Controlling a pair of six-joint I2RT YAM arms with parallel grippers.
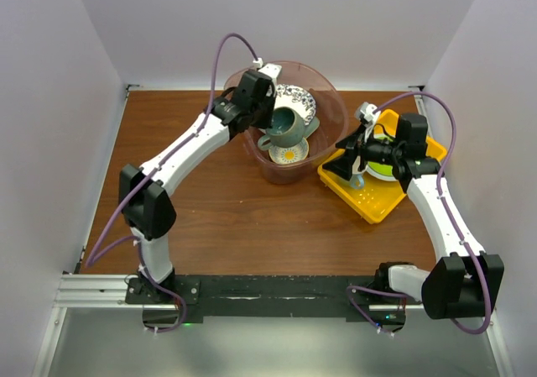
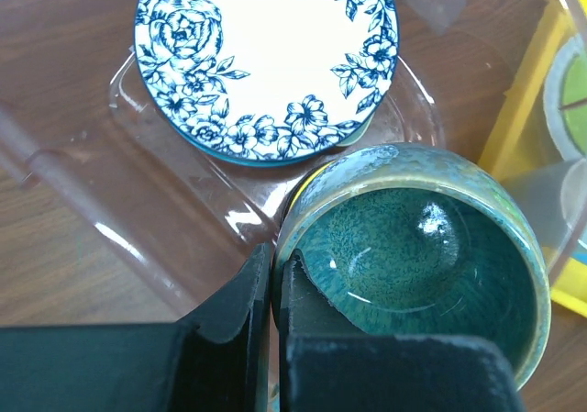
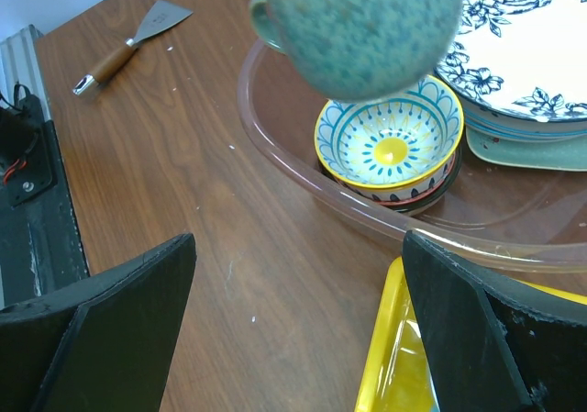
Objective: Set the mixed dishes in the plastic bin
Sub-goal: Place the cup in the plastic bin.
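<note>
Left gripper clamped, right gripper spread wide.
The left arm (image 1: 180,154) stretches far forward, and the left gripper (image 2: 275,279) is pinched on the rim of the teal mug (image 2: 413,247). The right arm (image 1: 436,201) bends inward, with the right gripper (image 3: 298,247) empty and its jaws fully apart.

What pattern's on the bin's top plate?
Blue flowers on white; the plate shows best in left wrist view.

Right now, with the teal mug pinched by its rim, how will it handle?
The teal mug looks glossy, so probably slippery in the left gripper's rim pinch. It seems ceramic: likely heavy, rigid, and apt to chip against the patterned bowl below.
</note>
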